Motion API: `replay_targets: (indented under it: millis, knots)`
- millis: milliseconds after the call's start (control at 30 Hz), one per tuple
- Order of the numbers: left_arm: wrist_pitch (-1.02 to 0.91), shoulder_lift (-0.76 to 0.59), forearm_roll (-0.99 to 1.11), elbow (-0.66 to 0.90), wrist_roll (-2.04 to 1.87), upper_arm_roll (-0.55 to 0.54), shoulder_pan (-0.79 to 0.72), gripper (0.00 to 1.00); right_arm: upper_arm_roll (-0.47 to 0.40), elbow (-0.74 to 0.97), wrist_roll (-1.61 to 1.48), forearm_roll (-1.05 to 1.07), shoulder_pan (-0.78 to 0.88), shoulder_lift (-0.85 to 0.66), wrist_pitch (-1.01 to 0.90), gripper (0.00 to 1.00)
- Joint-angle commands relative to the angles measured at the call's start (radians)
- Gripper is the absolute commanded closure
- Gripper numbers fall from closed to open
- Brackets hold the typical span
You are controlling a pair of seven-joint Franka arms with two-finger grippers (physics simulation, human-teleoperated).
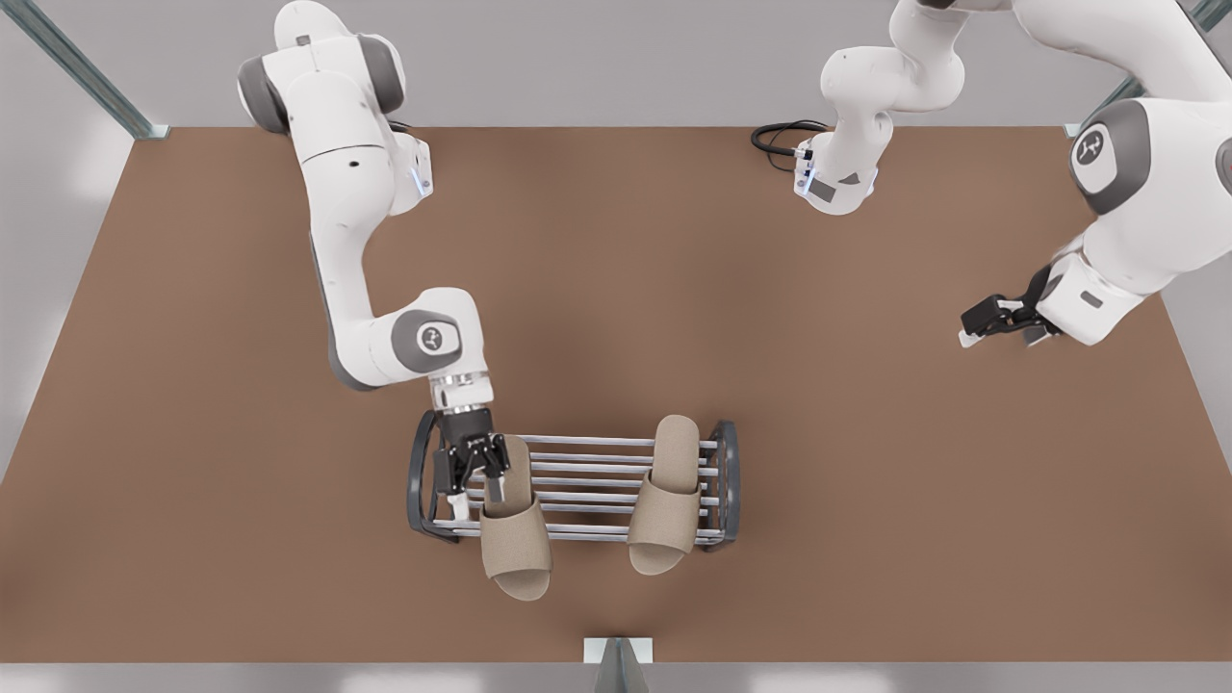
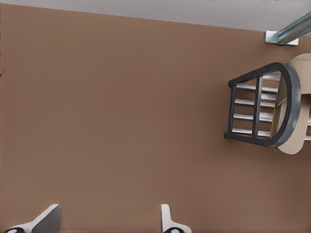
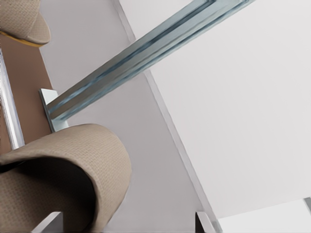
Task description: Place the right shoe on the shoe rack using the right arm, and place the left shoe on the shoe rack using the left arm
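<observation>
- Right shoe point(image 1: 515, 539) lying on the shoe rack point(image 1: 616, 442), toe overhanging the nearest bar; left shoe point(image 1: 666, 500) on the rack too, toward the front view's right.
- Right gripper point(image 1: 472, 462) at the right shoe's heel, fingers spread, gripping nothing: release step, seemingly.
- Next: rise straight, avoiding the strap.
- Left gripper point(image 1: 999, 337) well apart, open, waiting.

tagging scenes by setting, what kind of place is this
Likely a simulated tabletop robot cell: a bare brown table framed by metal posts, two white arms, and a shoe rack holding two slippers.
</observation>
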Motion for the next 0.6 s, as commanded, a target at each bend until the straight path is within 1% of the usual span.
replay_targets:
  millis: [0, 133, 233, 267, 300, 333, 367, 400, 433, 467, 500, 533, 567]
  knots:
    - [-0.007, -0.005, 0.001, 0.000, -0.191, 0.000, 0.000, 0.00, 0.000, -0.036, 0.004, -0.004, 0.000, -0.031, 0.002, 0.00]
    - [-0.004, -0.025, 0.001, -0.026, -0.191, 0.000, 0.000, 0.00, 0.002, -0.133, 0.006, -0.006, 0.000, -0.106, -0.003, 0.00]
    - [-0.004, -0.025, -0.001, -0.026, -0.188, 0.000, 0.000, 0.00, 0.011, -0.188, 0.011, 0.008, -0.018, -0.265, 0.034, 0.00]
    - [-0.004, -0.025, 0.001, -0.027, -0.188, 0.000, 0.000, 0.00, 0.051, -0.188, 0.067, 0.010, -0.067, -0.307, 0.056, 0.00]
    - [-0.004, -0.025, 0.000, -0.027, -0.186, 0.000, 0.000, 0.00, 0.124, -0.232, 0.130, 0.037, -0.132, -0.351, 0.054, 0.00]
    - [-0.004, -0.025, 0.001, -0.027, -0.186, 0.000, 0.000, 0.00, 0.152, -0.257, 0.187, 0.099, -0.146, -0.377, 0.033, 0.00]
    - [-0.004, -0.025, 0.001, -0.027, -0.188, 0.000, 0.000, 0.00, 0.232, -0.262, 0.193, 0.246, -0.230, -0.396, -0.015, 0.00]
    - [-0.005, -0.025, 0.001, -0.027, -0.188, 0.000, 0.000, 0.00, 0.337, -0.268, 0.192, 0.431, -0.295, -0.403, -0.170, 0.00]
    - [-0.004, -0.025, 0.001, -0.027, -0.188, 0.000, 0.000, 0.00, 0.360, -0.268, 0.134, 0.614, -0.293, -0.400, -0.324, 0.00]
    - [-0.005, -0.025, 0.000, -0.027, -0.188, 0.000, 0.000, 0.00, 0.399, -0.250, -0.185, 0.942, -0.296, -0.400, -0.536, 0.00]
    - [-0.005, -0.025, 0.001, -0.027, -0.186, 0.000, 0.000, 0.00, 0.384, -0.206, -0.508, 1.324, -0.340, -0.405, -0.584, 0.00]
    - [-0.005, -0.025, 0.001, -0.027, -0.188, 0.000, 0.000, 0.00, 0.376, -0.231, -0.588, 1.465, -0.388, -0.406, -0.608, 0.00]
    - [-0.004, -0.025, 0.001, -0.027, -0.188, 0.000, 0.000, 0.00, 0.374, -0.219, -0.704, 1.706, -0.397, -0.416, -0.769, 0.00]
